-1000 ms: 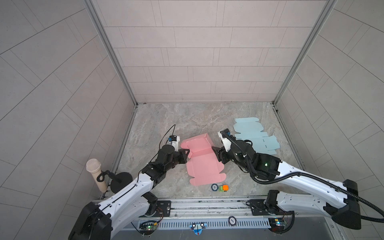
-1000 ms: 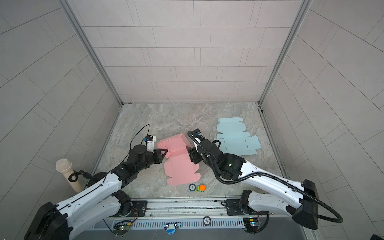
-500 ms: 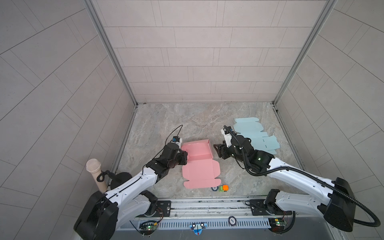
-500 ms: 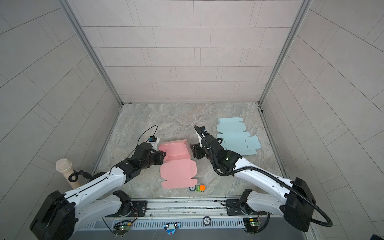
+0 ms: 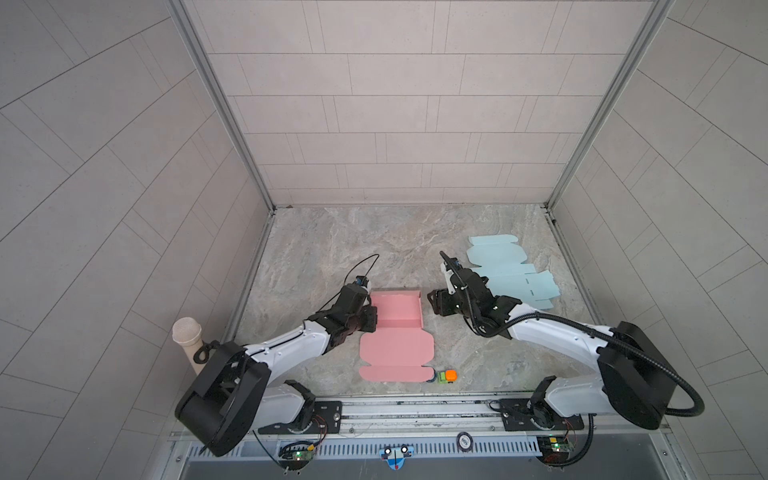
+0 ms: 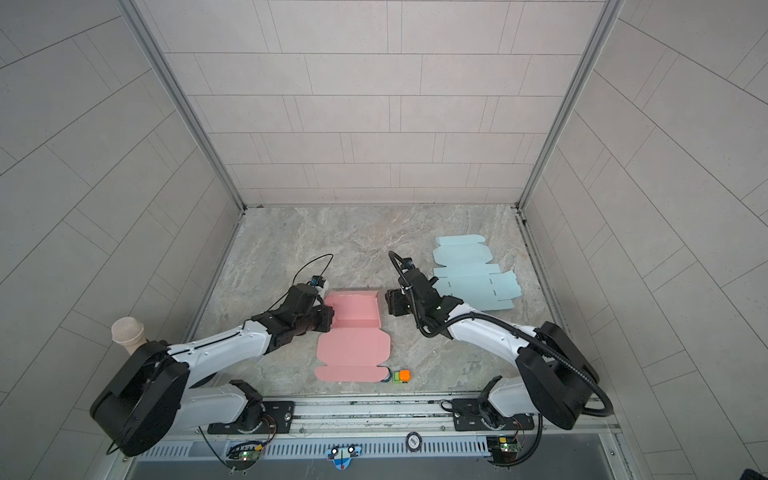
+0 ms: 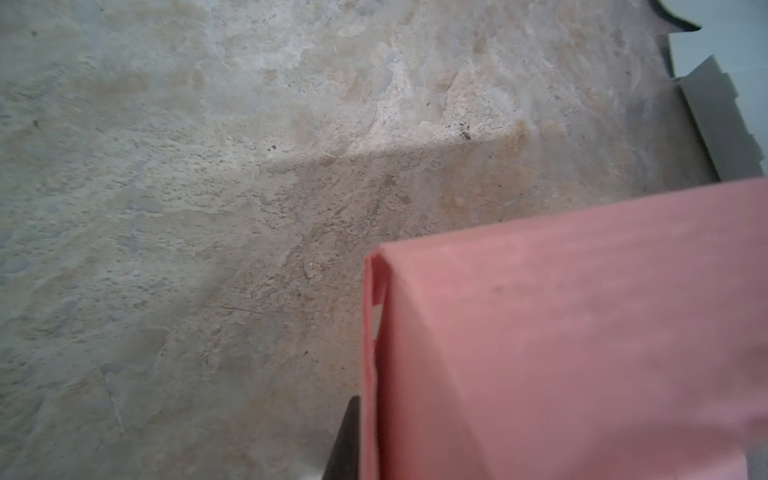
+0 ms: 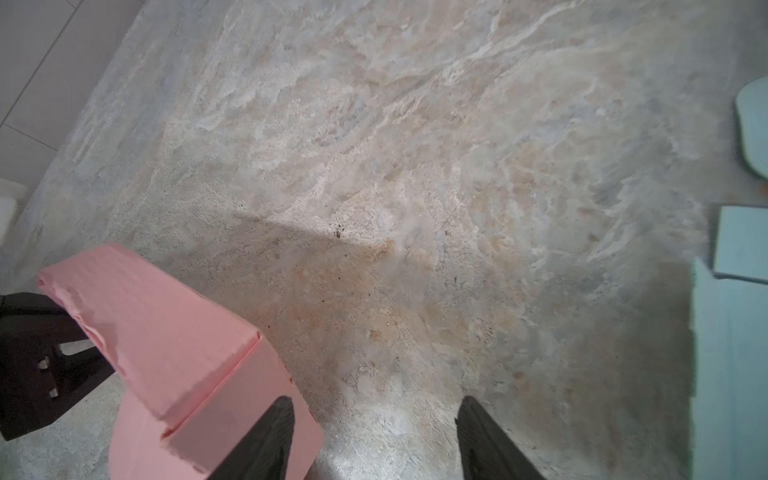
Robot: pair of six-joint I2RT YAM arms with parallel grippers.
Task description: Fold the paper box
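2 die-cut card sheets on the floor, 1 pink, 1 pale blue. Pink paper box (image 5: 397, 328) near the middle front, between the 2 grippers: thin matte card, far half raised into a shallow square tray with crisp creases, back and right walls upright. Near half lying flat as a wide lid panel with rounded corners and a narrow tuck flap at the front edge. Close up from the left wrist (image 7: 561, 332), faintly fibrous, with a doubled wall edge and a slim gap at the corner. Pale blue sheet (image 5: 511, 274) fully flat, notched and tabbed, well right of the pink one, beside the right arm.

Left gripper (image 5: 370, 322) closed tight on the tray's left wall, 1 dark finger (image 7: 345, 444) showing against the pink card. Right gripper (image 5: 432, 301) just right of the tray, holding nothing, 2 black fingers (image 8: 266, 440) spread apart over bare floor. Nearer finger overlapping the tray's corner in the wrist view; touching or not, cannot tell.

Small orange and green toy (image 5: 448, 376) at the tuck flap's right end. Beige cylinder with a mesh-textured top (image 5: 188, 336) outside the floor's left edge.

Floor (image 5: 374, 249) a matte marble-look slab, grey and beige veining, a few dark specks. 3 walls (image 5: 395, 104) of large pale grey tiles, aluminium posts (image 5: 222, 104) in the far corners, a metal rail (image 5: 415, 409) along the front carrying both arm bases.
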